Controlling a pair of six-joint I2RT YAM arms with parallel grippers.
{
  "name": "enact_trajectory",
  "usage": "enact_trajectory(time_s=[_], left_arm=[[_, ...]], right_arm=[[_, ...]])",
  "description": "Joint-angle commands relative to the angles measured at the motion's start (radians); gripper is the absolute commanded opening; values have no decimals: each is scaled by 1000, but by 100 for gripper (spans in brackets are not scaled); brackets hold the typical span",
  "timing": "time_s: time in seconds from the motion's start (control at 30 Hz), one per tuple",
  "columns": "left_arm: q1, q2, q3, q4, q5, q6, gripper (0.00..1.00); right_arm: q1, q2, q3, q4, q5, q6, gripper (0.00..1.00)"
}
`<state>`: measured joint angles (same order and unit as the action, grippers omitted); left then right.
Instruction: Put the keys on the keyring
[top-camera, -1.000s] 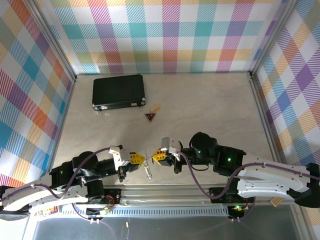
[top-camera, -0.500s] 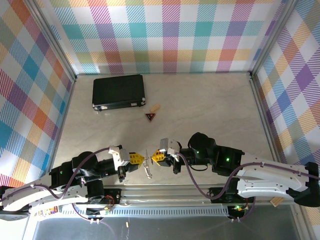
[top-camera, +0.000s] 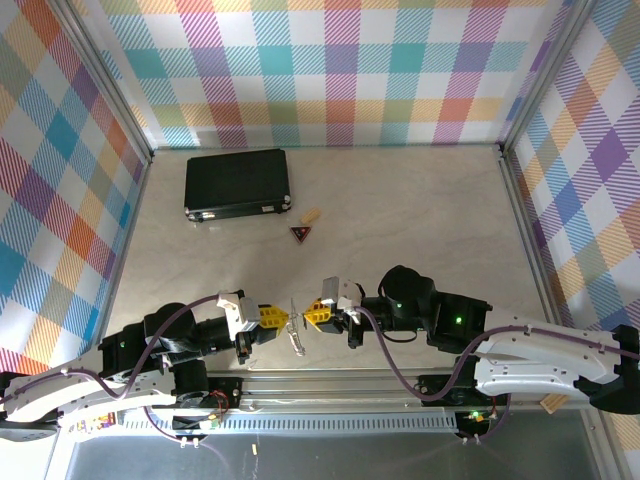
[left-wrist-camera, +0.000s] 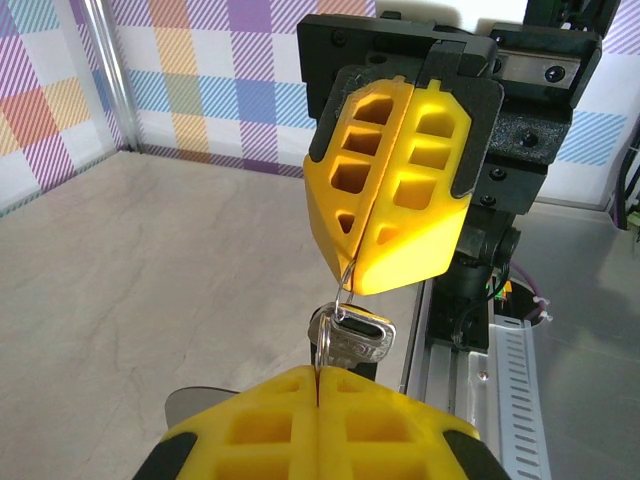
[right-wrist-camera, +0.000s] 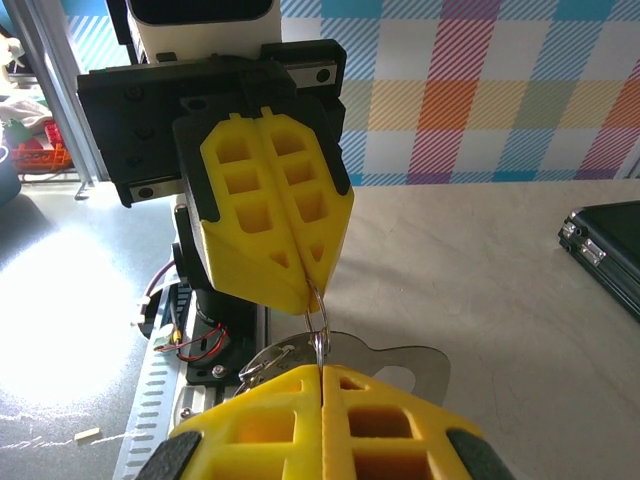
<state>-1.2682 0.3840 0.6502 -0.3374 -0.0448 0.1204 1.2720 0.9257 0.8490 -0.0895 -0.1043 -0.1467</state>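
Landmark: the keyring (right-wrist-camera: 318, 325), a thin wire loop hanging in the air between the two arms, above the near part of the table (top-camera: 430, 210).
Left gripper (top-camera: 272, 318): just left of the keyring, jaws pressed together with the wire caught in the seam at their tips.
Right gripper (top-camera: 316, 314): just right of the keyring, jaws likewise closed, nipping the opposite side of the loop.
Why both hold it: I judge the two pinches stretch the loop taut and keep it from turning, so its split can be worked.
Keys (left-wrist-camera: 355, 338): a silver bunch dangling just under the keyring, touching it. They look hung on the wire, but I cannot tell whether they are fully threaded.
Why they hang: nothing grips the keys, so their own weight pulls them down toward the table.
Near side of the keyring: the metal rail (top-camera: 400, 385) lies close, so I have little room to pull back.
Far side of the keyring: bare table up to a small red trinket (top-camera: 300, 234). This is my best room for moving.
Farther beyond, left: a black case (top-camera: 237, 183), well apart and no obstacle.
Sides: the checked walls stand well away from the keyring.
Fingertips: nearly meeting, so any twist must be small.
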Motion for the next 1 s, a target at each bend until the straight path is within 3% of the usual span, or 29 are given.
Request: enact_trajectory(time_s=[0.0, 0.97], left_arm=[[0, -16, 0, 35, 1, 2, 0], [-2, -16, 0, 35, 4, 3, 0]], right_arm=[[10, -3, 13, 43, 6, -17, 0], [15, 16, 19, 71, 18, -36, 0]])
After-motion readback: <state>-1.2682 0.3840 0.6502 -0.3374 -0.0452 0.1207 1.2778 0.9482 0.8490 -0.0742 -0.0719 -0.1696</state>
